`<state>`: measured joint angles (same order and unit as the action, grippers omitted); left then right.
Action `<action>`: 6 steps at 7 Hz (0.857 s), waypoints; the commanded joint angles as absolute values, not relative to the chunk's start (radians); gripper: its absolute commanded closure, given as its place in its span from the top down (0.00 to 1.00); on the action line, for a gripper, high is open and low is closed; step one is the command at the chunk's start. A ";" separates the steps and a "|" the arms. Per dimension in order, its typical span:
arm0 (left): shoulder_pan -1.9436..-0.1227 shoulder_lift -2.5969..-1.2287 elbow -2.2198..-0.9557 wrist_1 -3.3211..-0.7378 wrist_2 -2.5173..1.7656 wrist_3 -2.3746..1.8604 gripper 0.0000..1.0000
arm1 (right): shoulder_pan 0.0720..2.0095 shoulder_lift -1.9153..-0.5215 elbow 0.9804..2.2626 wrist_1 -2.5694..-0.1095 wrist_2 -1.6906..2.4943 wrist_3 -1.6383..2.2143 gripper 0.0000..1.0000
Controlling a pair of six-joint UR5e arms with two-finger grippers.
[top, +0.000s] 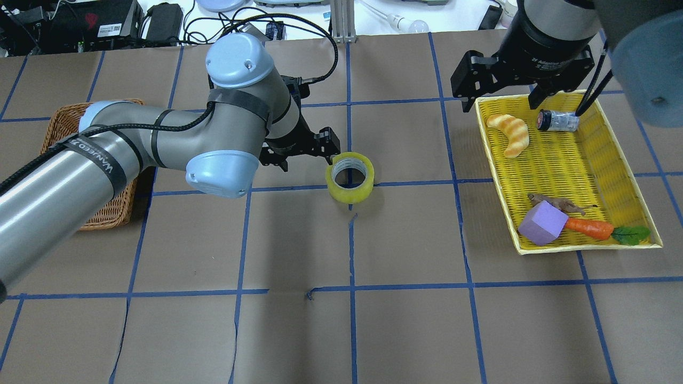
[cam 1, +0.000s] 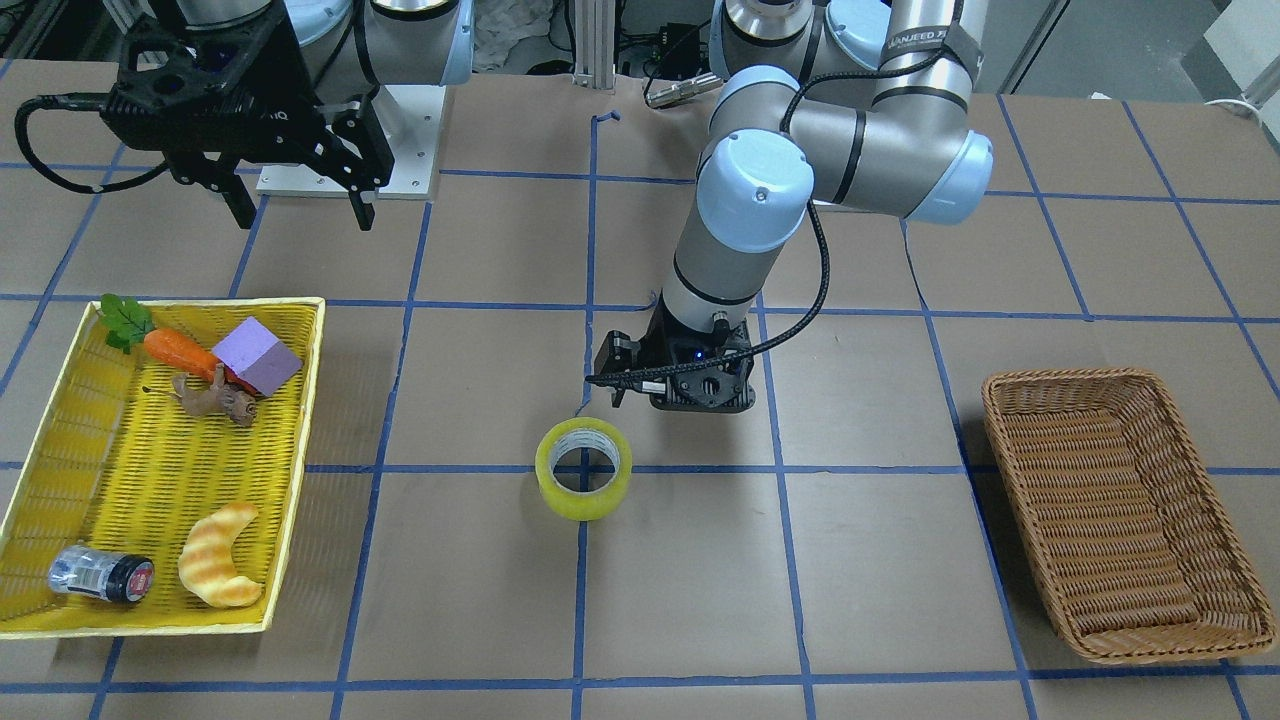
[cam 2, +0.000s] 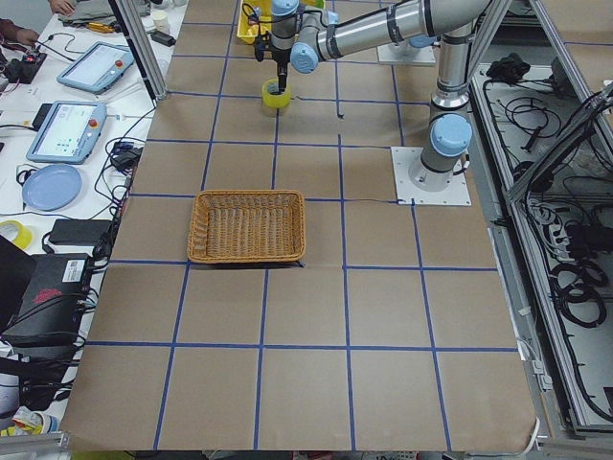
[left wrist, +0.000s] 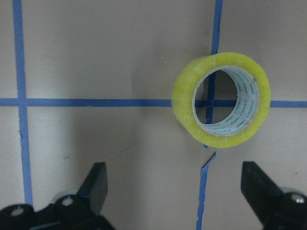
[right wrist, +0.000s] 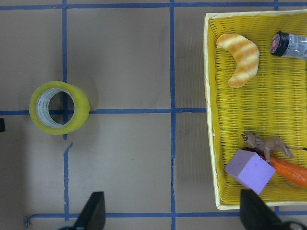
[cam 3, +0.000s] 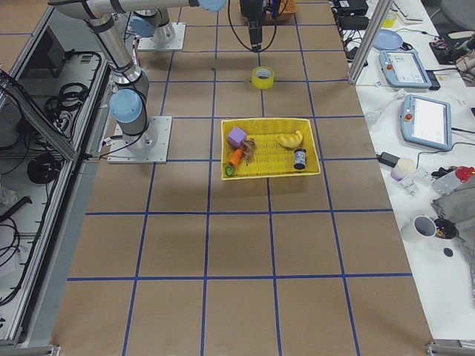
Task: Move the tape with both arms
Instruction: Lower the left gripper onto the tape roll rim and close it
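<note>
The tape (cam 1: 583, 468) is a yellow-green roll lying flat on the brown table at a crossing of blue lines; it also shows in the overhead view (top: 350, 177). My left gripper (top: 307, 150) hangs well above the table near the roll and points down. In the left wrist view the left gripper (left wrist: 175, 187) is open and empty, and the tape (left wrist: 220, 105) lies ahead of the fingers, not between them. My right gripper (cam 1: 300, 205) is open and empty, raised high beyond the yellow tray's far end. In the right wrist view the tape (right wrist: 59, 107) is far to the left.
A yellow tray (cam 1: 300, 400) holds a croissant (cam 1: 220, 570), a small bottle (cam 1: 100, 575), a carrot (cam 1: 175, 352), a purple block (cam 1: 255, 355) and a toy animal (cam 1: 215, 398). A brown wicker basket (cam 1: 1130, 510) stands on my left side.
</note>
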<state>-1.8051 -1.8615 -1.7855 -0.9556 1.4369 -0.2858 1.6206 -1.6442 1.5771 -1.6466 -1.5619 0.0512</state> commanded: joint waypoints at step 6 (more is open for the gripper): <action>-1.807 -2.066 -1.784 -0.715 1.430 -0.301 1.00 | 1.623 -1.646 1.577 -1.643 -1.563 0.055 1.00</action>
